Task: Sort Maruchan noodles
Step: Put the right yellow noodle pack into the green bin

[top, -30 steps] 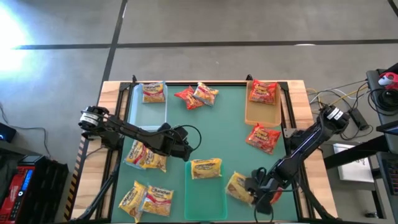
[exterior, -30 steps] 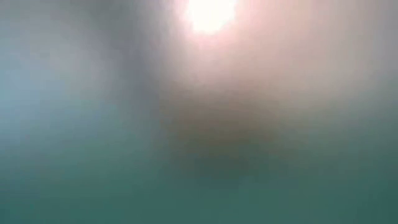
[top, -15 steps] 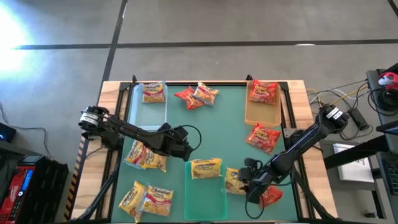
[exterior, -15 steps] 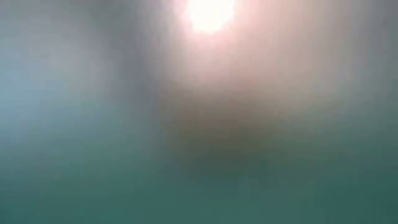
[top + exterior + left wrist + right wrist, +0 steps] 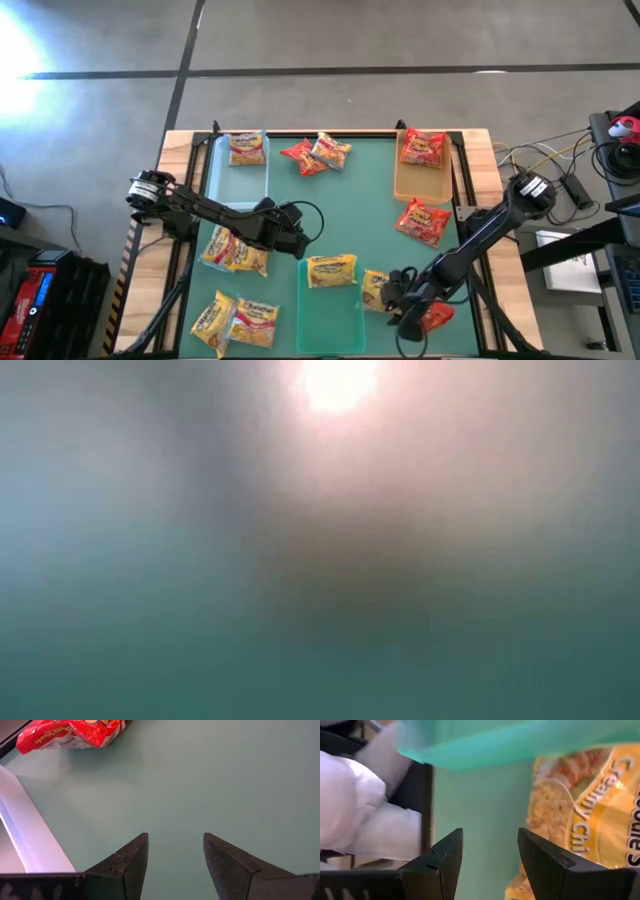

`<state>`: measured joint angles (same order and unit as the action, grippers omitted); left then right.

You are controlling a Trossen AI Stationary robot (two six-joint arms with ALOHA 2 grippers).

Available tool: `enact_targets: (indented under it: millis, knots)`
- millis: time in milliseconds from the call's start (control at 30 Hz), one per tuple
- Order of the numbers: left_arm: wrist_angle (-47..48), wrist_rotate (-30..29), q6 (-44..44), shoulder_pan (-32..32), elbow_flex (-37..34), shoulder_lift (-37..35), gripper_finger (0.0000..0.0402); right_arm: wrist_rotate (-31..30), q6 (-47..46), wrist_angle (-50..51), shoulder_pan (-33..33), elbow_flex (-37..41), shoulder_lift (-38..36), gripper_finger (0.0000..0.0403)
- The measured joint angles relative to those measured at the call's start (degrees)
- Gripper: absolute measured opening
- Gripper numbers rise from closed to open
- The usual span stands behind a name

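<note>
**Right gripper beside a yellow packet next to the green tray**

The green tray [image 5: 335, 310] lies at the near middle of the table [image 5: 365, 190] and holds one yellow packet in the tray [image 5: 331, 271]. Just outside the tray's right wall lies another yellow packet [image 5: 377, 291], labelled "Creamy Chicken" in the right wrist view [image 5: 585, 815]. The right gripper [image 5: 392, 297] sits at this packet; its fingers [image 5: 442, 865] stand apart with bare mat between them, the packet touching or just beside one finger, nothing pinched. A red packet [image 5: 437, 316] lies under the right arm, farther right of the tray.

The left gripper [image 5: 298, 238] hovers above the mat just beyond the tray's far left corner, its fingers [image 5: 131, 862] spread and empty. More noodle packets lie left of the tray, and others across the far side, some in a clear tray [image 5: 243, 178] and a tan tray [image 5: 420, 182]. The low view shows only blur.
</note>
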<state>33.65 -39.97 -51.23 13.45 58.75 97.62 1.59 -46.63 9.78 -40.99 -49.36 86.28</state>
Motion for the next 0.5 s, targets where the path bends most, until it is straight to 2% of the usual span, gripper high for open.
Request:
enact_targets:
  millis: [300,500]
  knots:
    - [0.1,0.0,1.3,0.0,0.0,0.0,0.0174,-0.8,0.5,-0.8,0.0,-0.2,5.2,0.0177]
    - [0.0,0.0,1.1,0.0,0.0,0.0,0.0174,-7.9,5.4,1.5,1.1,0.2,4.0,0.0177]
